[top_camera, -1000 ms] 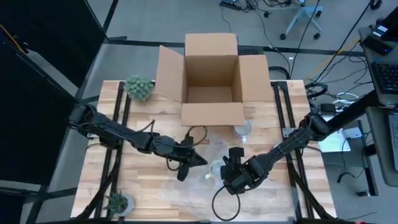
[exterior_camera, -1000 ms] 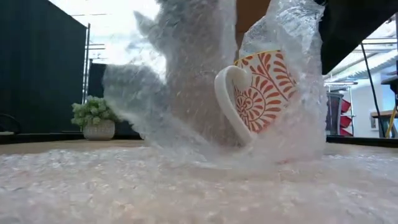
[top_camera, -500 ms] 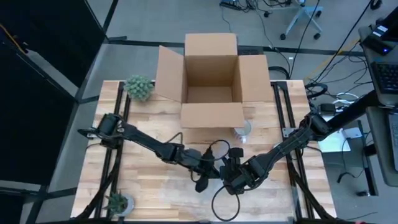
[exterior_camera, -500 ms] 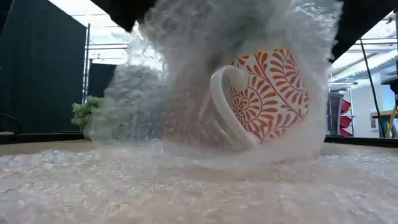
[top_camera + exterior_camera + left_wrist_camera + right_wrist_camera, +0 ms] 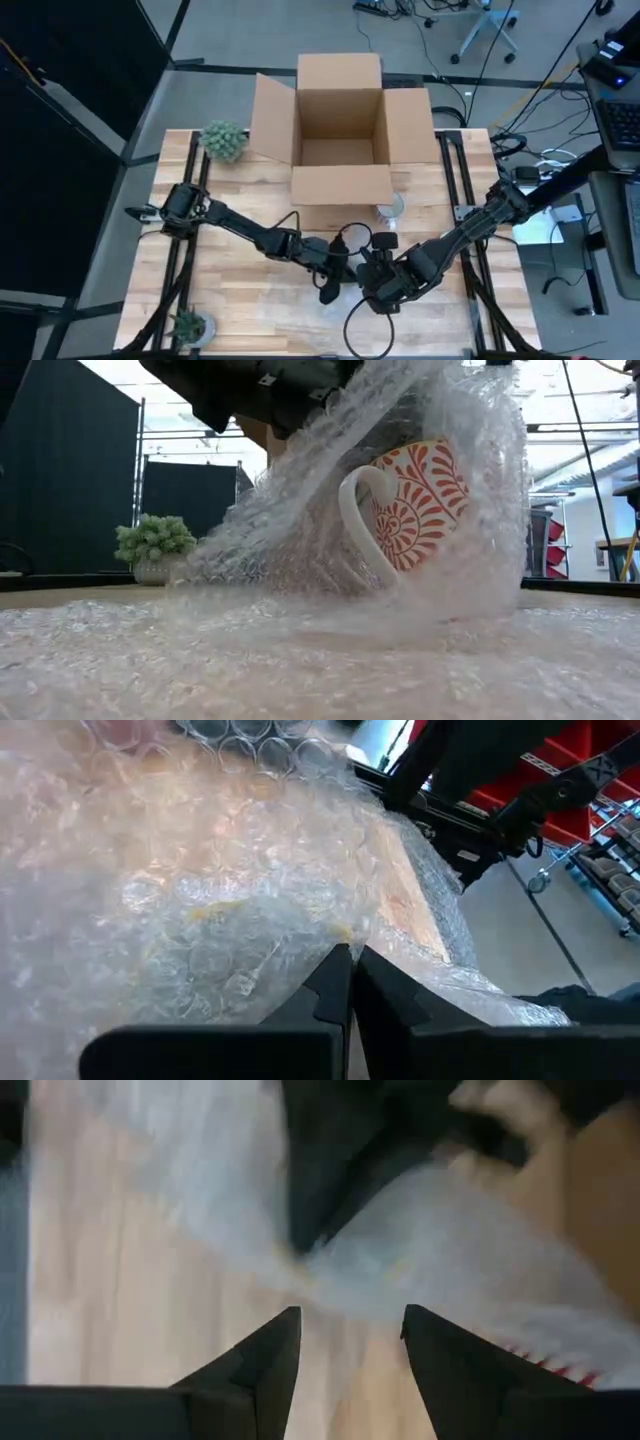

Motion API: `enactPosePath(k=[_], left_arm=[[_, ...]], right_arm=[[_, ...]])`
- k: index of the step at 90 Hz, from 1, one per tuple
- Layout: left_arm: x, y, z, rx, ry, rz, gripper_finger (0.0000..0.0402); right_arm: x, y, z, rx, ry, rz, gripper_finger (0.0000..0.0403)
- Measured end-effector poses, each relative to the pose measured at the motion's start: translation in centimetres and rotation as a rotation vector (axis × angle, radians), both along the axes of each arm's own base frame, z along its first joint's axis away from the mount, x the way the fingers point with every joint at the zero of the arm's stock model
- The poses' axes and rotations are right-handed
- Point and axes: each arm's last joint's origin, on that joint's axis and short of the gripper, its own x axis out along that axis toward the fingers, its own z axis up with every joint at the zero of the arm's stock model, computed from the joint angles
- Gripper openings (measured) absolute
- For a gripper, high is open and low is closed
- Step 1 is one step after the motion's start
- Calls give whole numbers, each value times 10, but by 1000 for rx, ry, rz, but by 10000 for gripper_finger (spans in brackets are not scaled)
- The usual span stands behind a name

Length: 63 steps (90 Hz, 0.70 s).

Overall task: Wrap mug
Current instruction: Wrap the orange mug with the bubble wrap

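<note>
Looking straight down from above, both arms meet near the front middle of the wooden table (image 5: 225,300). The left gripper (image 5: 327,290) and the right gripper (image 5: 372,272) sit just beside each other over the bubble wrap (image 5: 340,235), with the mug hidden beneath them. Beyond both grippers stands an open cardboard box (image 5: 338,128); a small glass (image 5: 390,208) rests between the box and the right gripper. A potted plant (image 5: 223,141) stands far off to the left gripper's outer side, near the box's flap, and a second small plant (image 5: 188,325) sits at the table's front corner on that same side.

From table height, the mug (image 5: 420,505), white with a red fern pattern, stands tilted, its handle turned to the camera, with bubble wrap (image 5: 330,550) draped over and around it. Dark arm parts hang directly above it. The potted plant (image 5: 155,548) shows well behind.

From the left wrist, the left gripper (image 5: 353,965) has its fingers pressed together, pinching a fold of bubble wrap (image 5: 200,890); yellowish glints show through the plastic just ahead.

From the right wrist, the right gripper (image 5: 350,1325) has its fingers spread apart, holding nothing. Just ahead lies blurred bubble wrap (image 5: 440,1260), and a sliver of the mug's red pattern (image 5: 555,1365) peeks out beside one finger.
</note>
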Motion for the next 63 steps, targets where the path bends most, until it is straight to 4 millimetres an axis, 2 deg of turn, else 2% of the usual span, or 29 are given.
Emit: enactPosePath(k=[10,30,53,63], left_arm=[[0,0,0,-1,-5,0,0],[0,0,0,-3,-1,0,0],[-1,0,-1,5,6,-3,0],[-2,0,3,-1,1,-5,0]], right_arm=[[8,-4,-9,-37,-78,-45,164],[12,-25,-52,14,-26,-226,164],[10,-32,-94,58,-63,-248,164],[8,-33,-103,63,-57,-261,164]])
